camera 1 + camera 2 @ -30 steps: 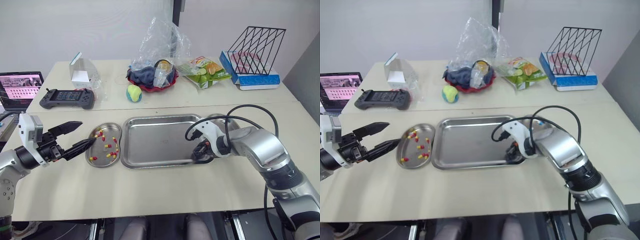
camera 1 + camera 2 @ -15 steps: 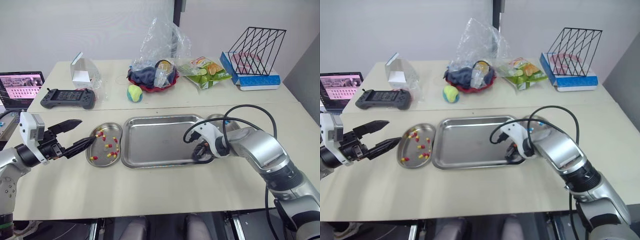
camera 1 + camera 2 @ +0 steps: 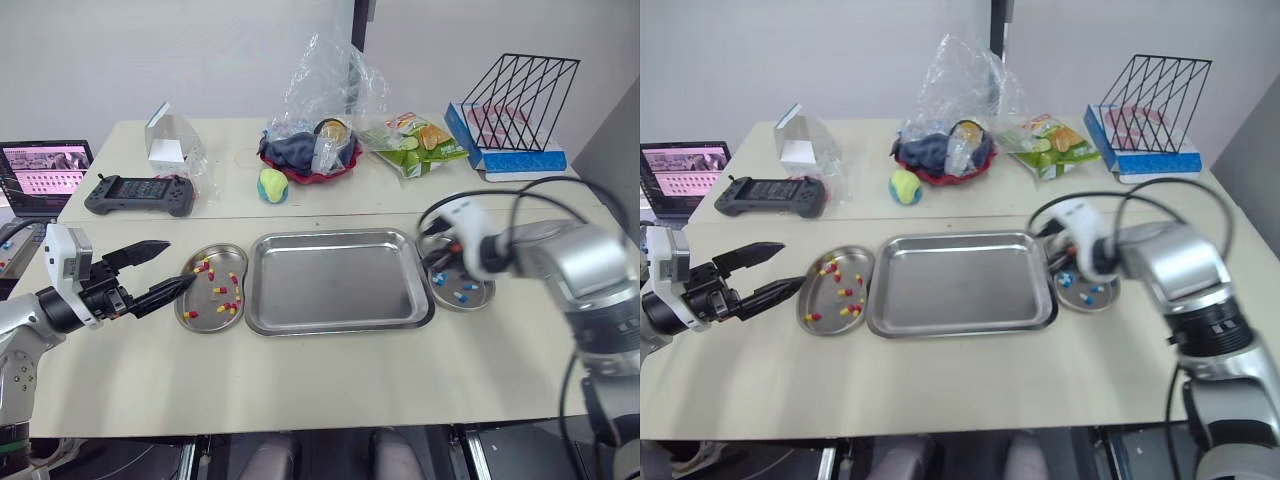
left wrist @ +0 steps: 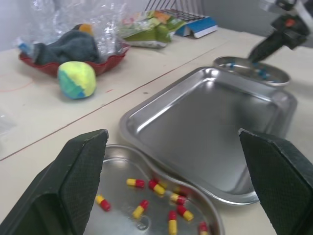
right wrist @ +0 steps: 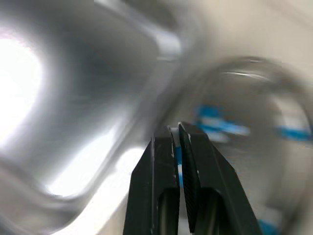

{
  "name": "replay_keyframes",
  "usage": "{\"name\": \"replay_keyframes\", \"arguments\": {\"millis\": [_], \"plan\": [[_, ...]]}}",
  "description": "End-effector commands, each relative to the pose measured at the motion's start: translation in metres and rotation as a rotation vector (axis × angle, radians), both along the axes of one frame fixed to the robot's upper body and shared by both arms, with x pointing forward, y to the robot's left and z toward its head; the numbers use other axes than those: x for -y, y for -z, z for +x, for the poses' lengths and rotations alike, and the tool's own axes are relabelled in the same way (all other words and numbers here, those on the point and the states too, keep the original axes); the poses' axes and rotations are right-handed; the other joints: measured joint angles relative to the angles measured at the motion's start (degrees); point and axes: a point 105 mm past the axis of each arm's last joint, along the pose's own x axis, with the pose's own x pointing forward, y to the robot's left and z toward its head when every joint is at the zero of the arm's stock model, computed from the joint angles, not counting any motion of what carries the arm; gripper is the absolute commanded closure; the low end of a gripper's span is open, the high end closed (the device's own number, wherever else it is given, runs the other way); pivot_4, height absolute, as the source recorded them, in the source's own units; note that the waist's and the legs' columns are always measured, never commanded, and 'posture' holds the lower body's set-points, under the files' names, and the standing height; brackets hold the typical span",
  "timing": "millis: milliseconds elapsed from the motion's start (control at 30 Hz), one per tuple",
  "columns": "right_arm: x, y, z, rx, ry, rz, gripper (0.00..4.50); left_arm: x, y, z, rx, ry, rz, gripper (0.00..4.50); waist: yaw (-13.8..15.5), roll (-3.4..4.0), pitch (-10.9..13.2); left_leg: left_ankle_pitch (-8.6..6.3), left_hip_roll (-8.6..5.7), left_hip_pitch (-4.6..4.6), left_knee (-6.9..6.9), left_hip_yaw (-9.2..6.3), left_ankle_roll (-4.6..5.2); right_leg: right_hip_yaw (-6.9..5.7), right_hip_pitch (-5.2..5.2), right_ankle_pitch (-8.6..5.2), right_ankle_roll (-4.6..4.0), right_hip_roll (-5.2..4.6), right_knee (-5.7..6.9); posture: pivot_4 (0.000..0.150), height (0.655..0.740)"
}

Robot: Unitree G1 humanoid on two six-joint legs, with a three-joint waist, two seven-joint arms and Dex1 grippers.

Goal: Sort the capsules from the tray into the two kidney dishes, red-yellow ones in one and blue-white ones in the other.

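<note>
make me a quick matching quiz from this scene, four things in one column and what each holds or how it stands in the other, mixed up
Things
1. left kidney dish
2. right kidney dish
3. tray
4. left gripper

States
a. holds blue-white capsules
b. bare metal, no capsules seen in it
c. holds red-yellow capsules
d. open, just beside the left dish

Pairs: 1-c, 2-a, 3-b, 4-d
</note>
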Motion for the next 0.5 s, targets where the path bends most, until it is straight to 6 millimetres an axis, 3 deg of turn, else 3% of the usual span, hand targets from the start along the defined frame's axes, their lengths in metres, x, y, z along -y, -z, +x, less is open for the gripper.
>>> {"name": "replay_keyframes", "arguments": {"millis": [33, 133, 500], "plan": [[0.021, -0.01, 0.011, 0.059, 0.074, 0.018, 4.49, 0.002, -0.013, 0.0, 0.045, 0.015, 0.027, 0.0, -0.4, 0.0, 0.0, 0.0, 0.01, 0.02, -0.02, 0.02, 0.0, 0.0, 0.0, 0.01, -0.02, 0.04, 0.01, 0.15, 0.74], [0.027, -0.005, 0.013, 0.052, 0.088, 0.046, 4.49, 0.001, -0.013, 0.001, 0.048, 0.007, 0.038, 0.0, -1.0, 0.0, 0.0, 0.02, 0.1, 0.01, -0.18, 0.26, -0.03, 0.04, -0.25, 0.08, -0.15, 0.03, 0.06, 0.15, 0.74], [0.017, 0.01, 0.019, 0.016, 0.087, 0.119, 4.49, -0.001, -0.008, 0.0, 0.049, 0.0, 0.095, 0.0, -1.7, 0.0, 0.0, 0.03, 0.14, -0.08, -0.29, 0.38, -0.05, 0.06, -0.44, 0.1, -0.16, -0.07, 0.05, 0.15, 0.74]]}}
